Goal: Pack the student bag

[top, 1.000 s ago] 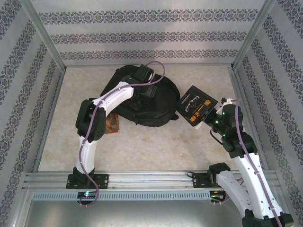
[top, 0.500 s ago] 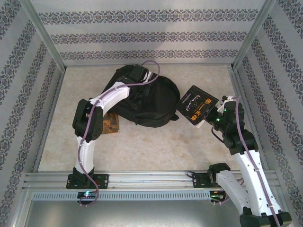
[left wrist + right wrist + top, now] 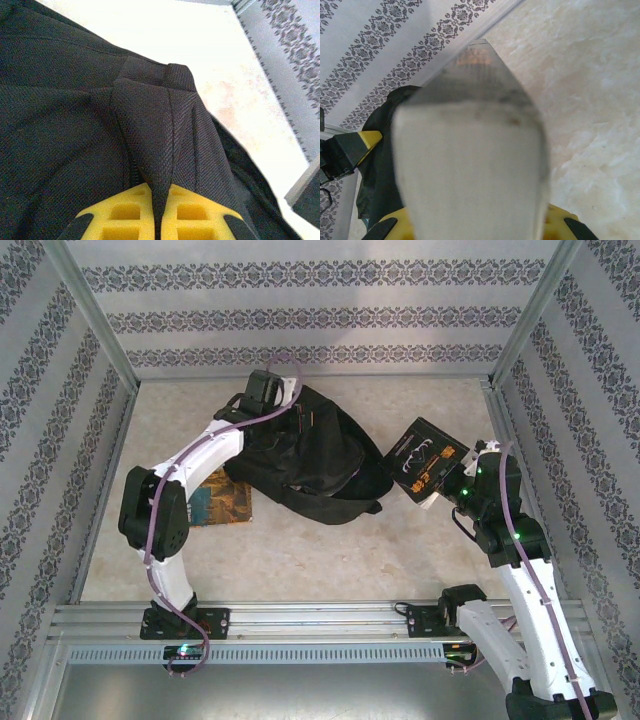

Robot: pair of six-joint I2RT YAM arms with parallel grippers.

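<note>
The student bag (image 3: 322, 465), black soft fabric, lies on the table's far middle. My left gripper (image 3: 292, 418) is over its far left part, shut on a raised fold of the bag's fabric (image 3: 155, 130) that runs up between the yellow fingers (image 3: 125, 210). My right gripper (image 3: 450, 487) is shut on a black book (image 3: 428, 458) with white and orange print, held tilted above the table just right of the bag. In the right wrist view the book's pale page edge (image 3: 470, 170) sits close in front, and the bag (image 3: 377, 160) shows dark at the left.
A second book (image 3: 222, 500) with a brown and teal cover lies flat left of the bag, beside the left arm. Patterned walls and metal posts (image 3: 95, 325) close in the table on three sides. A metal rail (image 3: 320, 620) runs along the near edge.
My left gripper has shut on the bag's fabric and drawn it up, stretching the bag. The left arm swung left, uncovering the flat book. The right arm barely moved.
</note>
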